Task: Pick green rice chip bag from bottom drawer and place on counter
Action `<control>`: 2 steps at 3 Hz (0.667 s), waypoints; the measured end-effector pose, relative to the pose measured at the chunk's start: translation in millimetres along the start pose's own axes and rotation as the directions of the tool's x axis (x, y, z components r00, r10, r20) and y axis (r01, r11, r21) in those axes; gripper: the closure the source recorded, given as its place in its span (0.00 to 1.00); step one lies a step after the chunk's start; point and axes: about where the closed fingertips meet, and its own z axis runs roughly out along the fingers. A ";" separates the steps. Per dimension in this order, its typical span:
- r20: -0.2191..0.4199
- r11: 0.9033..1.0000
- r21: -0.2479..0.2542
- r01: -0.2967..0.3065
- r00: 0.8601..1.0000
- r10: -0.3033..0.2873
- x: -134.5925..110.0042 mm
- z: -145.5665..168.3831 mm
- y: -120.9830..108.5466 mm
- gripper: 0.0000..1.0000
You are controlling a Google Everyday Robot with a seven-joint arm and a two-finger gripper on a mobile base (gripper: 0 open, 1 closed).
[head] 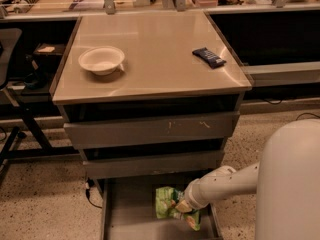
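Warm, dim amber light comes from above and sheens off the counter [165,79], and the white bowl [101,60] drops a soft shadow toward the front edge. Down low it's murky: the gripper [183,207] sits in the shaded bottom drawer [130,219], against the green rice chip bag [164,202].

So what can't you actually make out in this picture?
Camera view:
The gripper, down at the green rice chip bag in the bottom drawer: its hold on the bag shows only small, beyond the arm's wrist.
Drawer's front: cut off by the lower edge.
Bag lettering: too small.
The dark wrapper on the counter: label too small.
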 end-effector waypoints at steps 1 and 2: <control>-0.004 0.999 0.033 -0.014 1.000 0.014 -4.7 -29.7 -4.0 1.00; 0.008 0.995 0.095 -0.033 0.999 0.033 -13.4 -85.9 -6.0 1.00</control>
